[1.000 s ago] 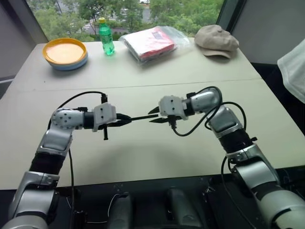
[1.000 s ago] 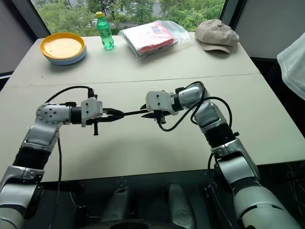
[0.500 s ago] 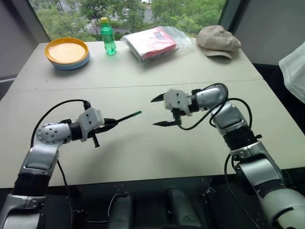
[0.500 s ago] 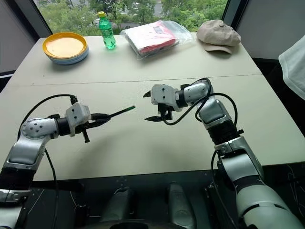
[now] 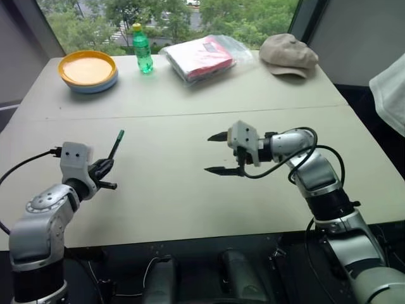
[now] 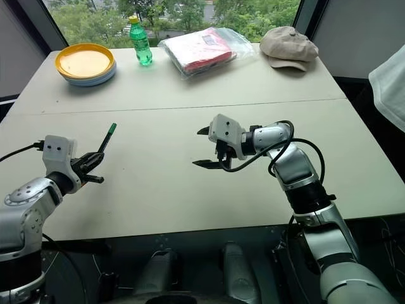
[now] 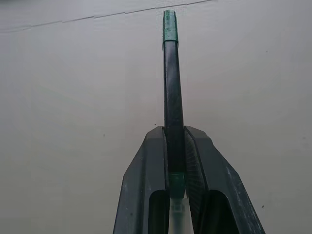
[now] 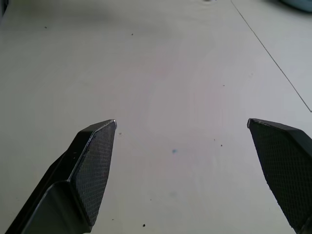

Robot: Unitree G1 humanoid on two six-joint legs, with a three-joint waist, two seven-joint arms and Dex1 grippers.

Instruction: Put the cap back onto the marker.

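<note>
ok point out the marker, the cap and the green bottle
marker (image 7: 173, 97), left wrist view, middle of the dark barrel
cap (image 7: 169, 27), left wrist view, green end of the marker
green bottle (image 6: 140, 44), right eye view, its body

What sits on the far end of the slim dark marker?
A small green cap sits on the end of the slim dark marker, hiding its tip. The left gripper clamps the other end.

this looks like an office or test room set up for robot trials. a plain pale tabletop (image 5: 190, 95) stands against a large window (image 5: 177, 16) with green trees outside and dark grey walls on either side of it. just below the window lie everyday props: stacked plates (image 5: 87, 71), a green bottle (image 5: 142, 49), a bagged red item (image 5: 204, 57) and a beige cap (image 5: 288, 53).
</note>
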